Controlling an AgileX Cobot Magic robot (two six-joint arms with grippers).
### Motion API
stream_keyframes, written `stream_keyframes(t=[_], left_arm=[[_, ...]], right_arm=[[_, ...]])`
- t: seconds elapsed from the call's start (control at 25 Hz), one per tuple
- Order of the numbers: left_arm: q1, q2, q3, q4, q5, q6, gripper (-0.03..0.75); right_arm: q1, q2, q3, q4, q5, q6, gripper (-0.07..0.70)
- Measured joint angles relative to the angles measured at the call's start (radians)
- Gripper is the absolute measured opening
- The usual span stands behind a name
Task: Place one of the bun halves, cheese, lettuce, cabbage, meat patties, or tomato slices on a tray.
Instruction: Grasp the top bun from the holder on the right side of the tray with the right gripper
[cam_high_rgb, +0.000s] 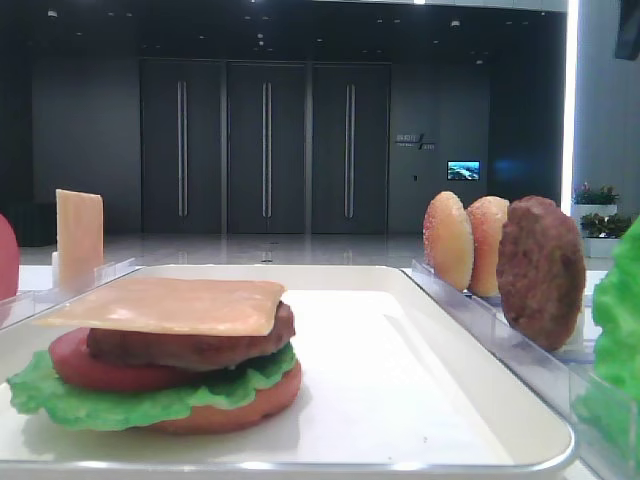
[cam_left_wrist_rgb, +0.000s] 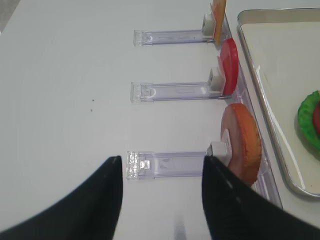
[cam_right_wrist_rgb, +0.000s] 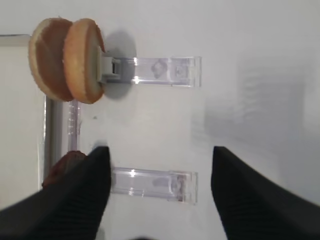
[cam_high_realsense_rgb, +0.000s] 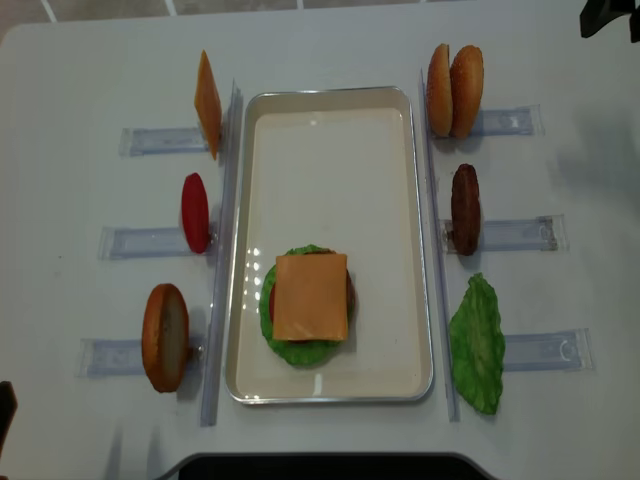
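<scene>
The white tray (cam_high_realsense_rgb: 330, 385) holds a stack: cheese (cam_high_realsense_rgb: 310, 296) on top, then a meat patty (cam_high_rgb: 190, 345), a tomato slice (cam_high_rgb: 100, 372), lettuce (cam_high_realsense_rgb: 300, 350) and a flat bun bottom (cam_high_rgb: 235, 408). Two domed bun halves (cam_high_realsense_rgb: 455, 90) stand on edge in the far right rack, also seen in the right wrist view (cam_right_wrist_rgb: 65, 60). My right gripper (cam_right_wrist_rgb: 157, 165) is open and empty above the table beside a patty (cam_right_wrist_rgb: 62, 167), below the buns in that view. My left gripper (cam_left_wrist_rgb: 160, 165) is open and empty next to an orange bun bottom (cam_left_wrist_rgb: 242, 142).
Clear racks flank the tray. On the left stand a cheese slice (cam_high_realsense_rgb: 207, 105), a tomato slice (cam_high_realsense_rgb: 195, 212) and a bun bottom (cam_high_realsense_rgb: 165, 337). On the right are a patty (cam_high_realsense_rgb: 464, 208) and a lettuce leaf (cam_high_realsense_rgb: 478, 343). The right arm (cam_high_realsense_rgb: 610, 15) shows at the far right corner.
</scene>
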Motion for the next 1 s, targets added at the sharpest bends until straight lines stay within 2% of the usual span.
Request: stream_keyframes(t=[0.08,0.24,0.32,0.48,0.68,1.0], left_arm=[[0.000,0.000,0.000,0.000,0.000,0.000,0.391],[0.000,0.000,0.000,0.000,0.000,0.000,0.391],[0.000,0.000,0.000,0.000,0.000,0.000,0.391],[0.000,0.000,0.000,0.000,0.000,0.000,0.391],[0.000,0.000,0.000,0.000,0.000,0.000,0.391],[0.000,0.000,0.000,0.000,0.000,0.000,0.391]], right_arm=[[0.053,0.002,-0.005,0.000,-0.044,0.003,0.422],[0.222,0.056,-0.067,0.004,-0.113,0.046,0.427],[0.299,0.114,-0.129,0.007,-0.118,0.078,0.435],[0.392,0.229,-0.233,-0.013,-0.107,0.142,0.447],[0.417,0.294,-0.253,-0.075,-0.083,0.194,0.490],[0.355,0.337,-0.254,-0.106,-0.055,0.231,0.502]])
